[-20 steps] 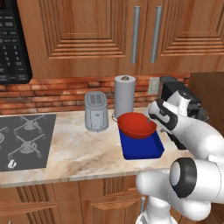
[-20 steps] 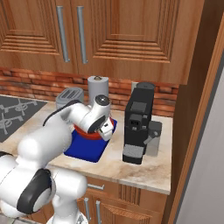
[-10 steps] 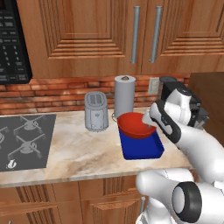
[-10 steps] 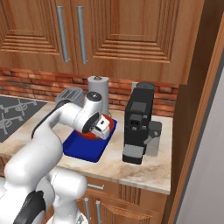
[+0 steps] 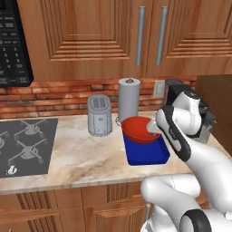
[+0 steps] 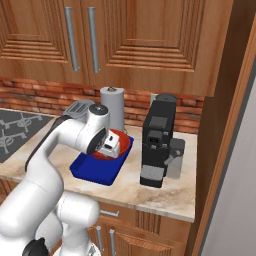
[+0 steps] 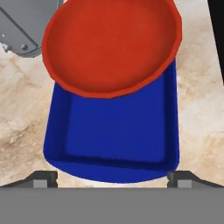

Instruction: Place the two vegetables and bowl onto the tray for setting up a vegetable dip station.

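Red bowl point(image 7: 111, 46) resting on the far end of the blue tray point(image 7: 113, 135), overhanging its far rim; near half of tray bare. Tray lying on the marble counter point(image 5: 72, 158), just beside paper towel roll point(image 5: 129, 97) and toaster point(image 5: 99, 115). Hand point(image 7: 112, 177) hovering above tray's near edge, fingers spread wide, holding nothing. Black coffee machine point(image 6: 157, 140) to the right.

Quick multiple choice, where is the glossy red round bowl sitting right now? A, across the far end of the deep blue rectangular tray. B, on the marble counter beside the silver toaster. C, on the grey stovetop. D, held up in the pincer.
A: the glossy red round bowl rests over one end of the deep blue rectangular tray, its rim overhanging the tray's walls, while the pincer stands open and holds nothing.
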Robot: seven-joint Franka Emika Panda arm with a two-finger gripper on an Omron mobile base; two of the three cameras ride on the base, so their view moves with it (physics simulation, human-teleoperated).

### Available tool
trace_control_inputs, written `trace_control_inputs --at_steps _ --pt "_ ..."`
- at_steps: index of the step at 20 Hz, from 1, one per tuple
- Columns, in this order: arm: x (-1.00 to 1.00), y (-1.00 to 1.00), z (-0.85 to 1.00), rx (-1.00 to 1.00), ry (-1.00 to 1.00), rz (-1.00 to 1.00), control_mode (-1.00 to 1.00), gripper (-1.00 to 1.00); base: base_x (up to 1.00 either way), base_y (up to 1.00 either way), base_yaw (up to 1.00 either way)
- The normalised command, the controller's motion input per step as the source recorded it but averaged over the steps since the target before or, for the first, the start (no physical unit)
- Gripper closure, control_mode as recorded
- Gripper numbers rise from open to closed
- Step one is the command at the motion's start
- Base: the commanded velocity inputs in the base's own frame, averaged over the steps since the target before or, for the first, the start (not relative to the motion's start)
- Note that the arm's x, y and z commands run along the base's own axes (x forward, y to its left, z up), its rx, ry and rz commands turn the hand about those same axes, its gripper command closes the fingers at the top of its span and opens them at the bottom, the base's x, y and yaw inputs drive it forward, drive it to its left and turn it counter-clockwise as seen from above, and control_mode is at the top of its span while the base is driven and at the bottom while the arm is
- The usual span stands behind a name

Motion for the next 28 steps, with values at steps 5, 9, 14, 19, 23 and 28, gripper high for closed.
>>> trace_control_inputs --at_steps 5,9,14,19,23,28 --pt "-0.11 0.07 0.09 -0.02 -0.01 0.04 -1.00 -1.00 0.00 0.00 0.00" --pt "-0.01 0.06 0.03 -0.05 0.04 0.00 -1.00 -1.00 0.00 0.00 0.00" --pt "0.00 0.10 0.05 -0.08 0.07 0.00 -1.00 -1.00 0.00 0.00 0.00" --pt "0.00 0.01 0.00 -0.01 0.01 0.00 -1.00 -1.00 0.00 0.00 0.00" --pt "0.00 0.00 0.00 0.00 0.00 0.00 -1.00 -1.00 0.00 0.00 0.00" --pt "0.00 0.00 0.00 0.00 0.00 0.00 1.00 -1.00 0.00 0.00 0.00"
